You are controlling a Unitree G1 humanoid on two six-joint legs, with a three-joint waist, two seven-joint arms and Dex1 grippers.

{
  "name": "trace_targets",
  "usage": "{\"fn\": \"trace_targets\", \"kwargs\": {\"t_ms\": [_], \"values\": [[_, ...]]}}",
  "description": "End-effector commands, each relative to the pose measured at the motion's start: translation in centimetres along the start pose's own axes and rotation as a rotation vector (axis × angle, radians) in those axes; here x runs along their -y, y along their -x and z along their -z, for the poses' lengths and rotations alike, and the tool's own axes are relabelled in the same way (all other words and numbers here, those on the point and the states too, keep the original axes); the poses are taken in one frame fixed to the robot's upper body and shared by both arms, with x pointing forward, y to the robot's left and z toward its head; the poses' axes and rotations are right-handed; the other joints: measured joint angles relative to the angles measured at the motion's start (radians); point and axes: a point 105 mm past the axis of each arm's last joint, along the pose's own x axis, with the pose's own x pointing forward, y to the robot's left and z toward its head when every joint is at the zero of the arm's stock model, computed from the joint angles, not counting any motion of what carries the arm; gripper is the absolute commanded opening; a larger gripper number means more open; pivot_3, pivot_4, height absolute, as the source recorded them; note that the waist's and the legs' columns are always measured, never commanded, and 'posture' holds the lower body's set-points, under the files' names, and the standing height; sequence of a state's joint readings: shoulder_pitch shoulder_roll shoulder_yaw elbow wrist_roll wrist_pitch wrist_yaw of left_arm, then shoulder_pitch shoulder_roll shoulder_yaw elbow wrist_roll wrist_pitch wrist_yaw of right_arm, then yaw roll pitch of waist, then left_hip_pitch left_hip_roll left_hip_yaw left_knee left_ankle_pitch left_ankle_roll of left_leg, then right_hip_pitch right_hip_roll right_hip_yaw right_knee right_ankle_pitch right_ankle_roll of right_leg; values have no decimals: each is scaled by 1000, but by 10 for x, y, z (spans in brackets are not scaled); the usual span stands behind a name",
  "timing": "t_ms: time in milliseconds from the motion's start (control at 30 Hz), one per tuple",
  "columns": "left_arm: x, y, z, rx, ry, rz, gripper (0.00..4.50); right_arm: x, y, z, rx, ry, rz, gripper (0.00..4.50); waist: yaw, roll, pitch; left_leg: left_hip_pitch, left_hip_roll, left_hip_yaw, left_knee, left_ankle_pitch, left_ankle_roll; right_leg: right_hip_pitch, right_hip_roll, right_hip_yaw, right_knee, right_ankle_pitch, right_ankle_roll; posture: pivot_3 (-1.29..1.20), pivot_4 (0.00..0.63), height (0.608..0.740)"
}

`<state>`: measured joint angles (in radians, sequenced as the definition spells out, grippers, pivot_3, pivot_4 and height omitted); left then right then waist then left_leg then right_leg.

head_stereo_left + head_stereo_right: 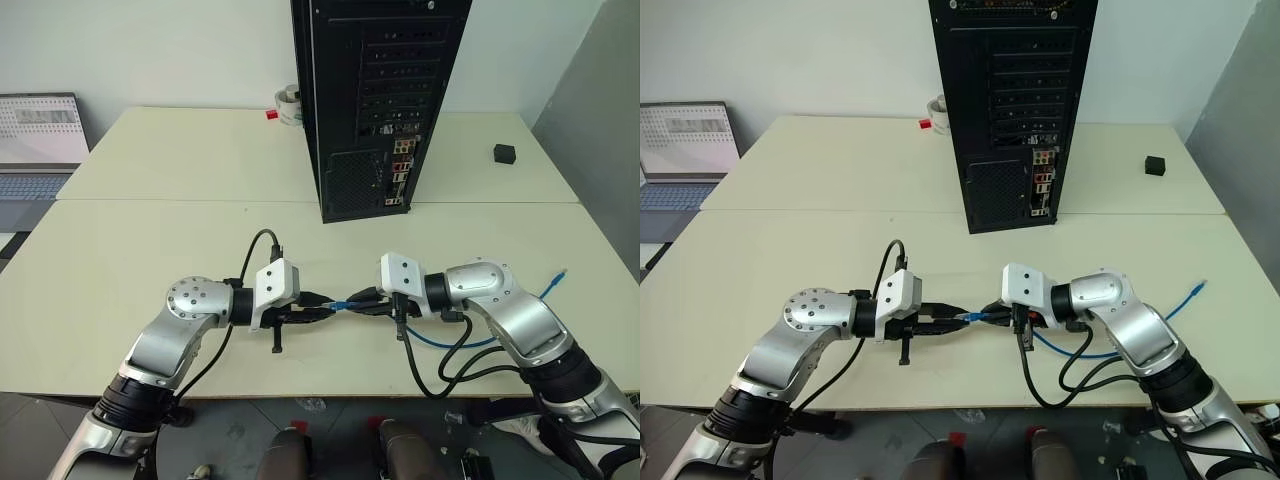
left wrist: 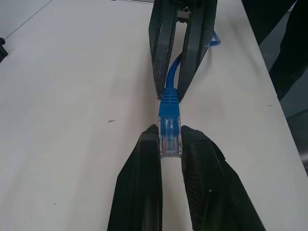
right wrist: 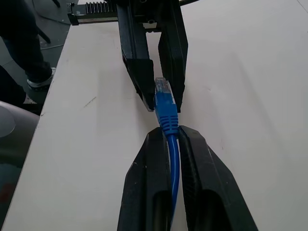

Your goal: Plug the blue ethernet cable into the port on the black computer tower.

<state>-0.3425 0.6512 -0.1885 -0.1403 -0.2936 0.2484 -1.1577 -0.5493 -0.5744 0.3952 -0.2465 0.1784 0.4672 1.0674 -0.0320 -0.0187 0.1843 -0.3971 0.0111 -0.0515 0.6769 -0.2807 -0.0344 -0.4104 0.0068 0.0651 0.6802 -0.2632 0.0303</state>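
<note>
Both end effectors — clamping cable plug (image 2: 169, 137).

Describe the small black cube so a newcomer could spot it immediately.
Start at the tall black metal computer tower standing on the far cream table. Look toward the robot's right, near that table's right edge: the small black cube sits alone there, far smaller than the tower, with nothing touching it.

Computer tower (image 1: 375, 100) upright at table (image 1: 150, 250) rear centre; cable (image 1: 345, 304) near front edge; laptop (image 1: 40, 150) far left.
</note>
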Motion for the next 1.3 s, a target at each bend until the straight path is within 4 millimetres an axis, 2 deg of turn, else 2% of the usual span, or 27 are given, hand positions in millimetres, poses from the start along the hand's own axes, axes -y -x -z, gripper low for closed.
{"fn": "trace_targets", "kwargs": {"t_ms": [33, 100, 133, 233, 300, 400, 500, 767, 967, 1267, 1300], "values": [[-5, 2, -5, 15, -45, -25, 297, 5, 4, -12, 14, 68, 14, 14, 0, 0, 0, 0, 0, 0, 0, 0, 0, 0, 0, 0, 0, 0, 0, 0, 150, 740], [-8, 2, -3, 2, -83, -46, 297, 4, 5, -12, 14, 73, 6, 728, 0, 0, 0, 0, 0, 0, 0, 0, 0, 0, 0, 0, 0, 0, 0, 0, 150, 740], [-8, 2, -3, -3, -101, -50, 297, 3, 5, -12, 13, 77, 1, 824, 0, 0, 0, 0, 0, 0, 0, 0, 0, 0, 0, 0, 0, 0, 0, 0, 150, 740], [-13, 1, -7, 16, -158, -79, 297, 7, 9, -12, 12, 91, 6, 1705, 0, 0, 0, 0, 0, 0, 0, 0, 0, 0, 0, 0, 0, 0, 0, 0, 150, 740], [-20, 1, -10, 34, -211, -127, 297, 12, 14, -13, 10, 92, 24, 2107, 1, 0, 0, 0, 0, 0, 0, 0, 0, 0, 0, 0, 0, 0, 0, 0, 150, 740], [-28, 2, -13, 61, -318, -195, 297, 25, 26, -10, 14, 29, 99, 2923, 2, 0, 0, 0, 0, 0, 0, 0, 0, 0, 0, 0, 0, 0, 0, 0, 150, 740], [-30, 2, -17, 82, -469, -226, 297, 28, 32, -11, 67, -67, 125, 3577, 3, 0, 0, 0, 0, 0, 0, 0, 0, 0, -1, 0, 0, 0, 0, 0, 150, 740], [-14, 6, -26, 155, -1051, -244, 297, 25, 34, -34, 316, -417, 113, 3625, 2, 0, 0, 0, 0, 0, 0, 0, 0, 0, -6, 0, 0, 0, 0, 0, 150, 740], [-19, 11, -30, 179, -1179, -317, 296, 20, 26, -33, 334, -543, 72, 3625, 3, 0, 0, -1, -1, 0, 0, 0, 0, 0, -6, -1, 0, 0, 0, 0, 150, 740], [-28, 13, -34, 162, -1248, -382, 296, 19, 19, -32, 329, -590, 62, 3625, 2, 0, 0, -1, -1, 0, 0, 0, 0, 0, -6, -2, 0, 0, 0, 0, 150, 740], [-28, 12, -34, 162, -1250, -383, 296, 19, 19, -32, 333, -595, 66, 3443, 2, 0, 0, -1, -1, 0, 0, 0, 0, 0, -6, -2, 0, 0, 0, 0, 150, 740]]}}
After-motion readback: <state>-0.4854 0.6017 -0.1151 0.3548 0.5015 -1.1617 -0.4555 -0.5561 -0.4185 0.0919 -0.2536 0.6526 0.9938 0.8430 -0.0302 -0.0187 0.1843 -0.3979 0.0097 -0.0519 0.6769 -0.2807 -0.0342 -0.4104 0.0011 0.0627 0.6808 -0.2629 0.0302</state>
